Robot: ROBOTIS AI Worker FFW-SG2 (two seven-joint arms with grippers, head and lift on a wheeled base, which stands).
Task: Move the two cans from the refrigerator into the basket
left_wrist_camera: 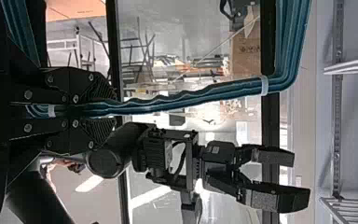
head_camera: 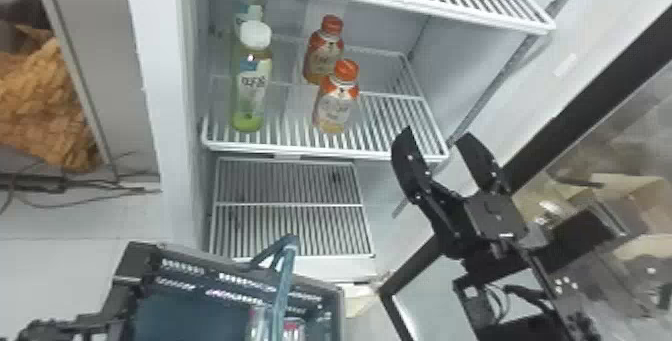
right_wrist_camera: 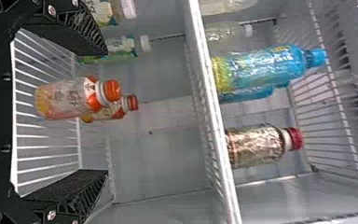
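Observation:
The basket (head_camera: 240,277) is at the bottom of the head view, under the refrigerator's front edge. Inside it, two small can-like items, one silvery (head_camera: 258,319) and one with red (head_camera: 293,326), stand partly cut off beside the blue handle (head_camera: 283,285). My left gripper (left_wrist_camera: 114,112) is shut on that handle (left_wrist_camera: 186,100) in the left wrist view. At the right side of the refrigerator opening, my right gripper (head_camera: 437,137) stands open and holds nothing. In the right wrist view the open right gripper (right_wrist_camera: 106,112) faces the shelf with orange-capped bottles.
Two orange-capped bottles (head_camera: 336,105) and green bottles (head_camera: 250,85) stand on the middle shelf (head_camera: 390,125). A wire shelf (head_camera: 290,205) lies below. The upper shelf holds blue (right_wrist_camera: 265,67) and red-capped (right_wrist_camera: 256,145) bottles. The dark-framed door (head_camera: 590,95) stands open behind the right arm.

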